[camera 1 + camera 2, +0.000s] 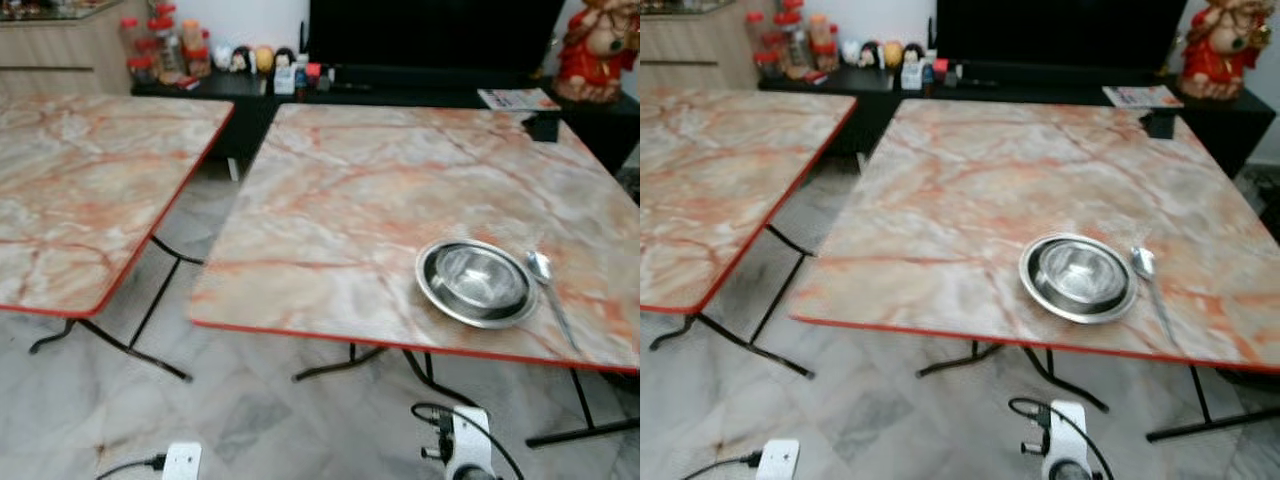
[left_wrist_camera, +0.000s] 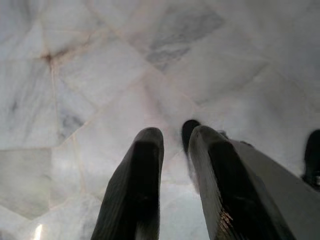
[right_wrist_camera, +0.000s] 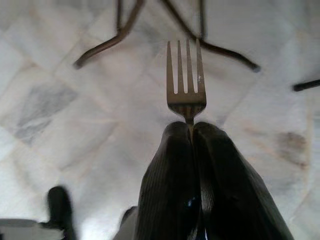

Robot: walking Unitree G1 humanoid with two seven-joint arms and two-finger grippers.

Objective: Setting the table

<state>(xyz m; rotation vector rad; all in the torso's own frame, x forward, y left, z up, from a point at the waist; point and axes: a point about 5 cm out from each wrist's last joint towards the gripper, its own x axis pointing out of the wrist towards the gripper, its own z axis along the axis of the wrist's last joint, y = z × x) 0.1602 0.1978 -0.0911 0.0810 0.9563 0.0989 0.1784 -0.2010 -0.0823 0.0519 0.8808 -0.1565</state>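
Right claw (image 3: 192, 131) pinches fork (image 3: 186, 80) above floor (image 3: 75, 125).

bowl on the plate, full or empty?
Empty. The steel bowl sits upright on the plate and its bare shiny bottom shows, with nothing in it. The spoon lies on the table beside them.

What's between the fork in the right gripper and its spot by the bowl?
Nothing visible. The right gripper holds the fork low over the floor; the tabletop left of the plate is bare, with the spoon on its right.
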